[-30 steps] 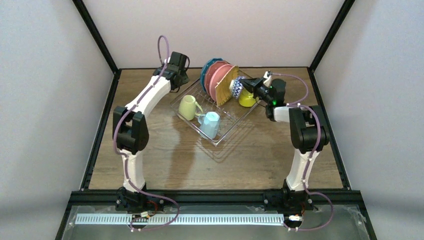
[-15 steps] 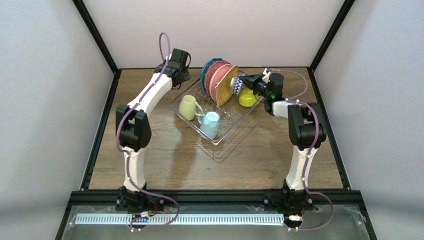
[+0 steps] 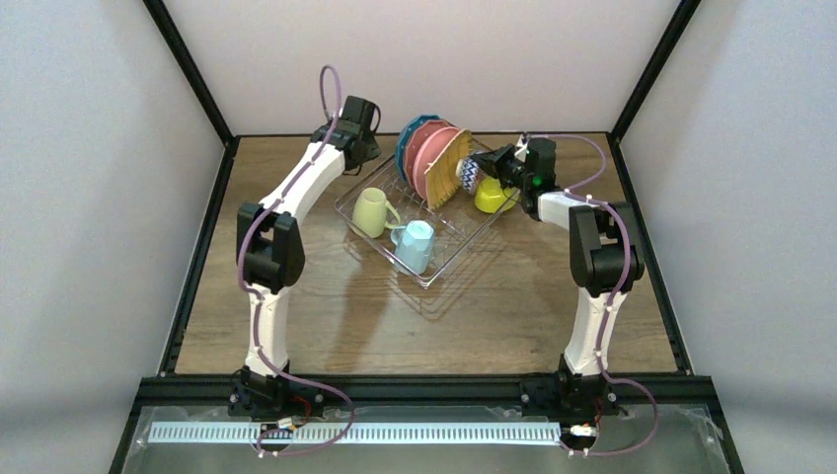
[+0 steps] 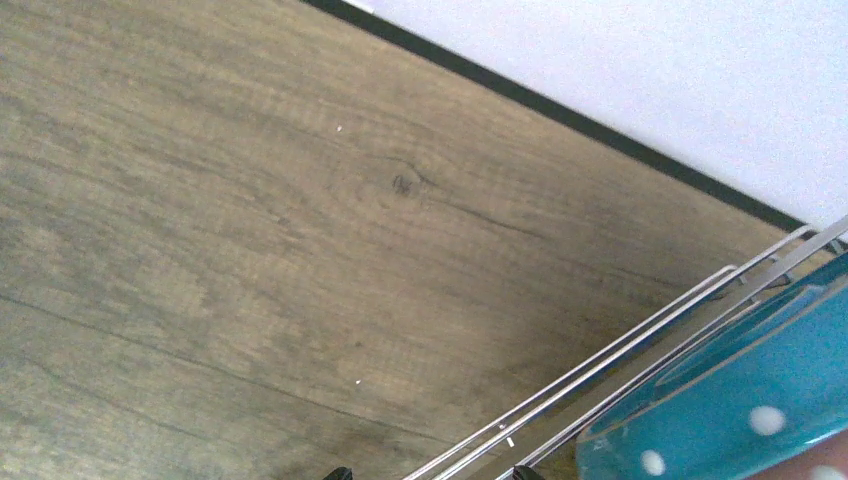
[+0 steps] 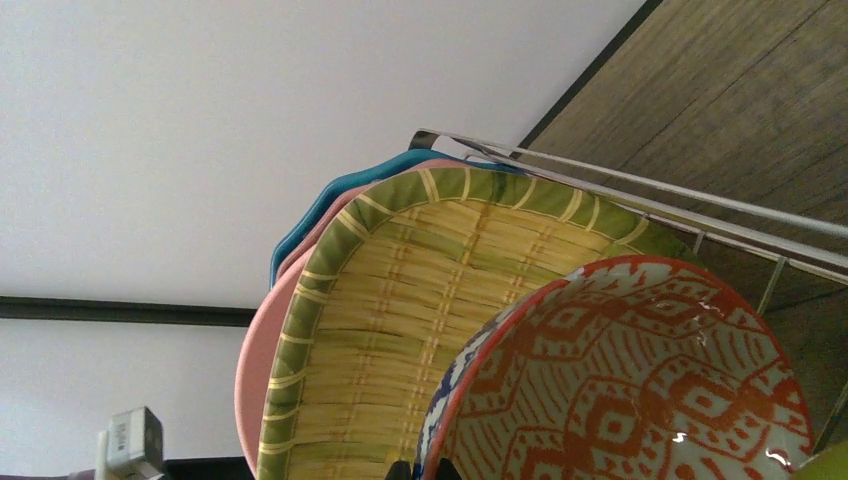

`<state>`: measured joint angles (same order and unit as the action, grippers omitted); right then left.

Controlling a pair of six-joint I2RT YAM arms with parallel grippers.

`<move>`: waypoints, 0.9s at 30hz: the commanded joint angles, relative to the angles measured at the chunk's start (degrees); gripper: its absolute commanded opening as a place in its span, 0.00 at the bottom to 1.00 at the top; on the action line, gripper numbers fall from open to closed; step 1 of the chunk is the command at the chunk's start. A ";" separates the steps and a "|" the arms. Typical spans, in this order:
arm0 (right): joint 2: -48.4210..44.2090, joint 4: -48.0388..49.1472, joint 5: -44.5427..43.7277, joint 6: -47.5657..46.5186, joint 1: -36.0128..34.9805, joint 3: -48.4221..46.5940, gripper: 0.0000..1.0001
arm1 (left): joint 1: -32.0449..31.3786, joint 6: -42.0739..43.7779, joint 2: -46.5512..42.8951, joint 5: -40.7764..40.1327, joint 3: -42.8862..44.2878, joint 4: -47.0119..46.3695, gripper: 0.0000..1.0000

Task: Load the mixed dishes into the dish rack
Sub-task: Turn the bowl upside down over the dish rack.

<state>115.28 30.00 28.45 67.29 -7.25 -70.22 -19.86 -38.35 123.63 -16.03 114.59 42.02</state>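
Observation:
The wire dish rack [image 3: 449, 247] holds the blue dotted plate [image 3: 406, 141], pink plate [image 3: 424, 153] and woven tan plate [image 3: 446, 168] on edge, plus a pale green mug [image 3: 369, 211] and a light blue mug [image 3: 415, 246]. My right gripper [image 3: 491, 168] is shut on the rim of the red-patterned bowl [image 5: 650, 380], blue-patterned outside, and holds it tilted against the woven plate [image 5: 420, 300]. A lime bowl [image 3: 489, 196] sits under it. My left gripper [image 3: 361, 136] is open and empty beside the rack's far left corner, near the rack wire [image 4: 620, 350] and the blue plate [image 4: 740, 400].
Black frame rails run along the table's back and side edges, close behind both grippers. The rack lies diagonally across the table's far middle. Bare wooden tabletop [image 3: 415, 331] stretches between the rack and the arm bases.
My right gripper has held the patterned bowl in almost the same place, up against the woven plate. My left gripper has shifted slightly right and back.

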 commanded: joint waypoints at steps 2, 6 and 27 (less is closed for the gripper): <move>-0.51 -3.70 -2.35 -2.96 0.35 -2.08 0.05 | 0.31 0.38 1.78 0.54 2.65 0.23 0.91; -1.62 -5.75 -3.34 -3.89 0.39 -1.67 0.07 | 0.32 0.38 2.07 0.56 2.84 0.19 0.91; -9.93 -21.09 -11.52 -9.91 0.38 1.31 0.11 | 0.26 0.55 1.75 0.65 2.58 0.87 0.91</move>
<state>108.29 15.94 23.33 61.52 -7.99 -69.14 -19.86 -38.33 123.72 -15.97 116.14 42.11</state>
